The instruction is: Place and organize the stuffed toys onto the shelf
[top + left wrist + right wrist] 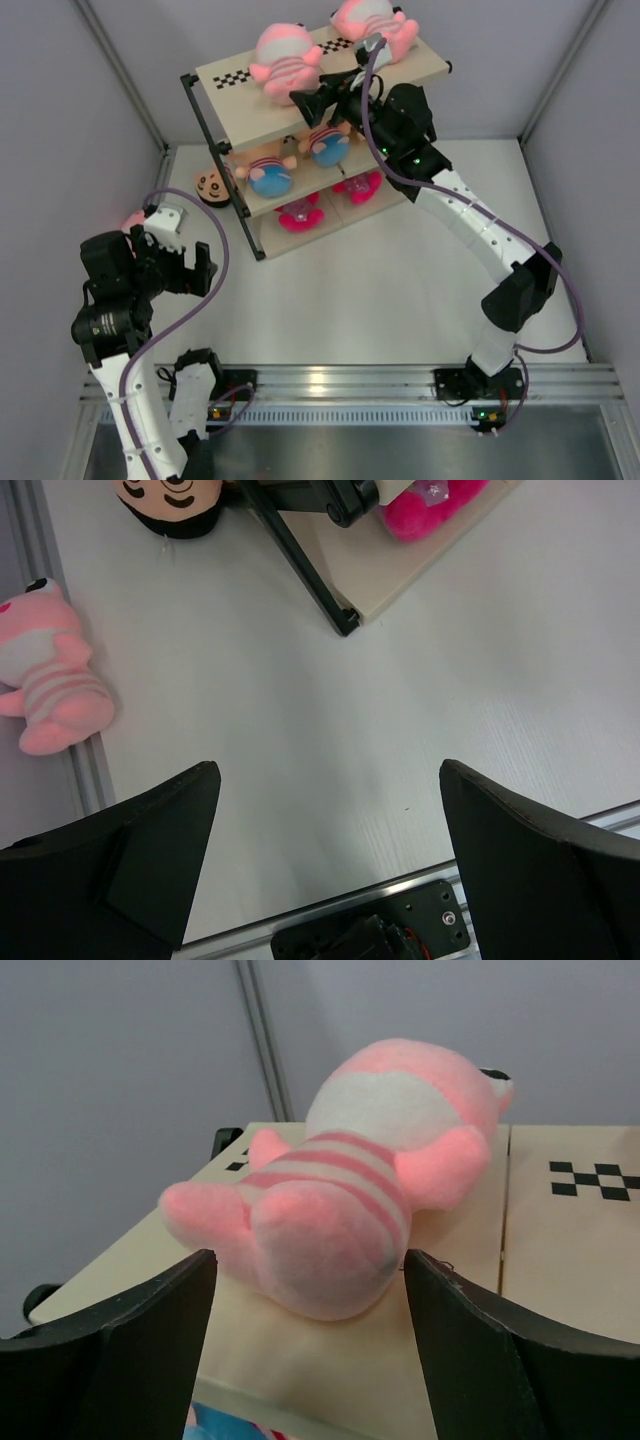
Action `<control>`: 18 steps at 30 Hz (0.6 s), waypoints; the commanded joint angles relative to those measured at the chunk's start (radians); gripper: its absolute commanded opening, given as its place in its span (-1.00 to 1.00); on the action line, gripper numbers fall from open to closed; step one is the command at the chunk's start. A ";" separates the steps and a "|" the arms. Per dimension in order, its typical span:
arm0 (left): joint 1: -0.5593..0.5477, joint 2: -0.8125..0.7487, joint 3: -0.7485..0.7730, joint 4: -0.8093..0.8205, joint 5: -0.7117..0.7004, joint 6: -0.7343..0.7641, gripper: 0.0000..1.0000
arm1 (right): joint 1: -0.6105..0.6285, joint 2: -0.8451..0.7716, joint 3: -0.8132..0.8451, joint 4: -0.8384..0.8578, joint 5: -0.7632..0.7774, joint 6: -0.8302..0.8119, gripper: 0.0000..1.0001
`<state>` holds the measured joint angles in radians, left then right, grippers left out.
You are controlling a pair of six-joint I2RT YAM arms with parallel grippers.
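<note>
The shelf stands at the back. Two pink striped stuffed toys lie on its checkered top board. My right gripper is open at that board's front edge, and the nearer pink toy lies just ahead of its fingertips, untouched. Two boy dolls rest on the middle tier. My left gripper hangs open and empty over the table. A third pink toy lies left of it by the wall. A boy doll's head shows beside the shelf leg.
Two magenta plush toys sit on the bottom tier. Grey walls close in the table on the left, back and right. A metal rail carrying both arm bases runs along the near edge.
</note>
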<state>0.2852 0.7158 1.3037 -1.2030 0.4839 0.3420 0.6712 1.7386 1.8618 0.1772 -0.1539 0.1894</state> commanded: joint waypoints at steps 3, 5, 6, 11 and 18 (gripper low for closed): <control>0.005 -0.001 0.019 0.060 -0.008 -0.008 0.94 | -0.007 0.030 0.082 0.113 0.100 0.038 0.01; 0.005 -0.004 0.019 0.060 -0.013 -0.006 0.94 | -0.007 0.038 0.094 0.108 0.109 0.022 -0.20; 0.005 -0.004 0.017 0.060 -0.014 -0.003 0.94 | -0.007 0.038 0.099 0.108 0.111 0.016 -0.32; 0.005 -0.007 0.011 0.059 -0.024 0.005 0.94 | -0.025 0.022 0.102 0.102 0.137 -0.031 -0.53; 0.003 -0.016 -0.026 0.062 -0.051 0.025 0.94 | -0.148 0.085 0.290 -0.131 -0.116 -0.070 -0.67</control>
<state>0.2859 0.7113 1.2930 -1.1988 0.4507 0.3515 0.5819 1.8023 1.9938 0.1295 -0.1417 0.1562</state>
